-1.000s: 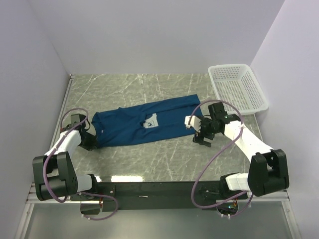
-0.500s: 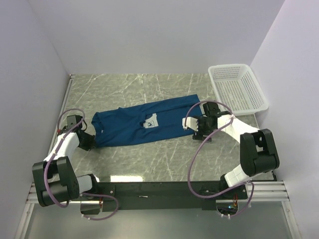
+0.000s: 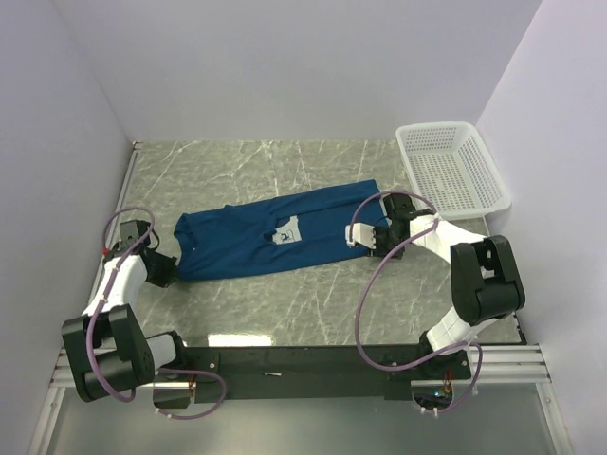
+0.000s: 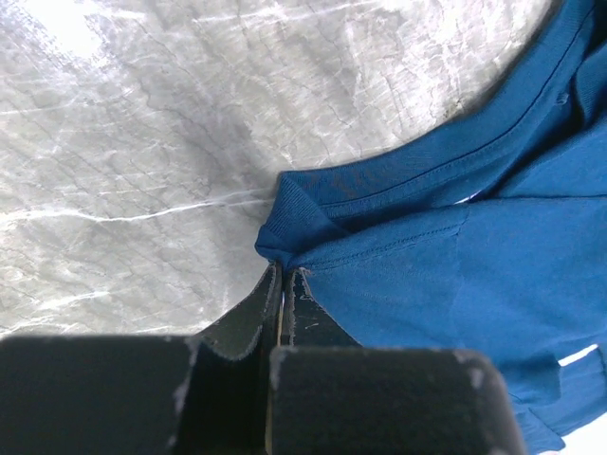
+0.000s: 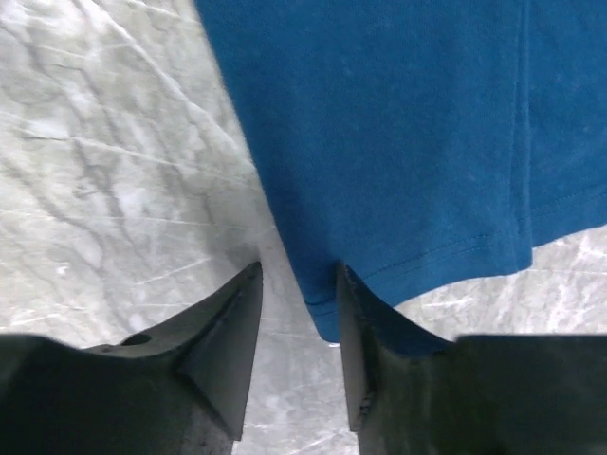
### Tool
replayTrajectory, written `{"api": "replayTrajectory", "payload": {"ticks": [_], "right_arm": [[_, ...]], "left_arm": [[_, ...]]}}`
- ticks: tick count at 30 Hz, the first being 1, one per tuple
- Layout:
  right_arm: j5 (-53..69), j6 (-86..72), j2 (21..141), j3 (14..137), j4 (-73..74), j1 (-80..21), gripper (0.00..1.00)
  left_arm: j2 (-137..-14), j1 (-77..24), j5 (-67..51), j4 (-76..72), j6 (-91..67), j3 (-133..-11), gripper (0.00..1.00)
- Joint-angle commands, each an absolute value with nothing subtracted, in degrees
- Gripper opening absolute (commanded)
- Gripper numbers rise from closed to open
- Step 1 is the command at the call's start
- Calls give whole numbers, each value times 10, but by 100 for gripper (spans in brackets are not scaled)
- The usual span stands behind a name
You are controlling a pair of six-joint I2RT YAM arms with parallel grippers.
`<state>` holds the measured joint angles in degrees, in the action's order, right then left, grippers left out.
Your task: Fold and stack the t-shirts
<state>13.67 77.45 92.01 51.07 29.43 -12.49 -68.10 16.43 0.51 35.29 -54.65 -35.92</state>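
Observation:
A dark blue t-shirt (image 3: 256,242) lies stretched out across the marble table, folded into a long band with its white print (image 3: 285,234) facing up. My left gripper (image 3: 172,271) is at the shirt's left end. In the left wrist view it (image 4: 282,273) is shut on a folded corner of the t-shirt (image 4: 455,256). My right gripper (image 3: 377,248) is at the shirt's right lower corner. In the right wrist view it (image 5: 296,284) stands part open, and the hem corner of the t-shirt (image 5: 379,142) lies between the jaws against the right finger (image 5: 353,313).
A white mesh basket (image 3: 453,169) stands at the back right, just beyond the right arm. White walls close in the table on three sides. Bare marble (image 3: 285,303) lies between the shirt and the arm bases.
My right gripper has come down onto the shirt's hem corner and its jaws have narrowed around it. The left arm has risen slightly, still holding its corner.

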Motion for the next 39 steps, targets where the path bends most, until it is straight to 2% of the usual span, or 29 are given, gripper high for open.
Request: {"api": "replayTrajectory", "payload": {"ticks": [1, 15, 28, 39], "right_arm": [[120, 776, 922, 515, 272, -123, 42], [110, 751, 925, 505, 269, -107, 6], [98, 779, 829, 418, 300, -95, 4], [90, 807, 678, 317, 375, -93, 7]], "left_arm": [[-665, 179, -11, 365, -532, -366, 1], [-639, 221, -45, 398, -516, -374, 1], [-629, 232, -47, 433, -514, -380, 1], [-605, 234, -47, 480, -516, -369, 1]]}}
